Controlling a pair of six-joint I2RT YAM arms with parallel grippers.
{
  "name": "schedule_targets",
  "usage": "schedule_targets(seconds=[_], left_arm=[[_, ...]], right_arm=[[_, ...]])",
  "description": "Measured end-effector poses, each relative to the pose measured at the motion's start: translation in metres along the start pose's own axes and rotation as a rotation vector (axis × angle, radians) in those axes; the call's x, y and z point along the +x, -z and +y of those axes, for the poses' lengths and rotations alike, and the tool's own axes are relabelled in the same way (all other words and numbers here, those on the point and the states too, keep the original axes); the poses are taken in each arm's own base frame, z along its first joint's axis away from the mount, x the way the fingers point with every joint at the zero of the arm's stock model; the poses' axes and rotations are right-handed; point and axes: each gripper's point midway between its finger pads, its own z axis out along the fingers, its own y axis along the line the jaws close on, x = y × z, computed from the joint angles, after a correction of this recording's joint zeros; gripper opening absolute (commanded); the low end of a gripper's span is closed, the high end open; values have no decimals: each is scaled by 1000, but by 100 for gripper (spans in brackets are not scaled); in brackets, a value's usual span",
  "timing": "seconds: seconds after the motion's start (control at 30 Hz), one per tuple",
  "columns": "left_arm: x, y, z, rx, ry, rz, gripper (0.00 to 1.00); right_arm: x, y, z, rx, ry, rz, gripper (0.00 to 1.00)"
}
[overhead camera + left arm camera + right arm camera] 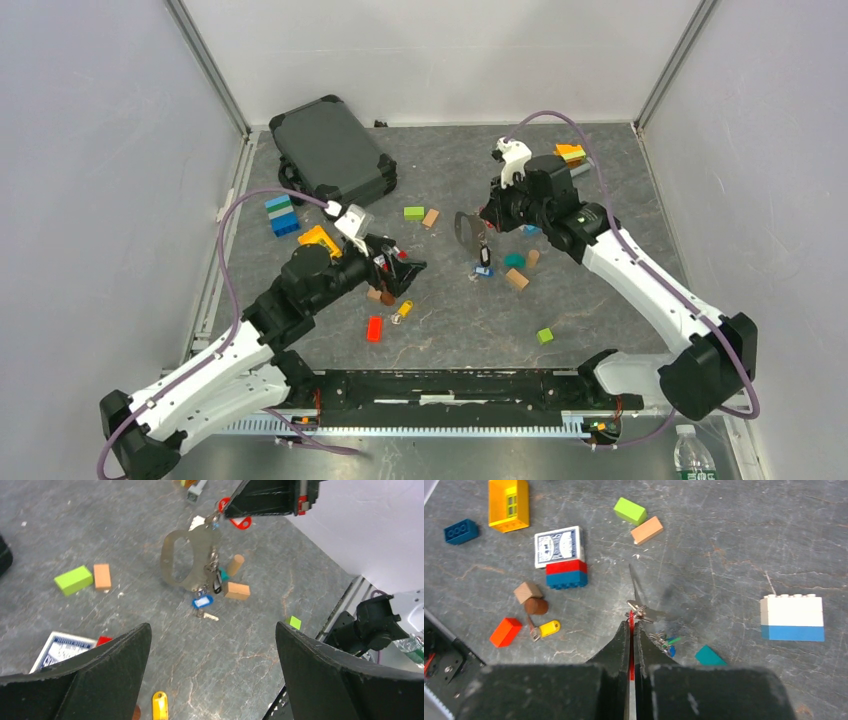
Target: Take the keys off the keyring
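Grey veined surface [734, 525]. Beside the blue-patterned card box [559, 546]: red-over-blue brick [566, 573], lime block [630, 511], yellow-headed key [549, 628]. Dull grey keyring [202, 540], with a red-headed key [241, 523] and a blue-headed key [202, 601].

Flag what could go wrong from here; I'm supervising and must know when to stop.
1. The right gripper has its jaws shut on only the red key; the keyring and the other keys dangle from it and may swing or slip free.
2. The left gripper is open; closing on that bunch, it might catch the blue key and its neighbours together.
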Motion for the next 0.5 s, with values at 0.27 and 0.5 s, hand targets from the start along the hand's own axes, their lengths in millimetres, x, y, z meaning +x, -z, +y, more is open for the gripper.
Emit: schedule_targets(seconds=[0.27, 0.5], left_arm=[[-3, 1, -34, 157, -176, -95, 100], [15, 7, -62, 307, -369, -112, 100]], right_arm=[[10, 21, 26, -137, 7, 44, 0], [18, 45, 51, -273, 33, 70, 0]])
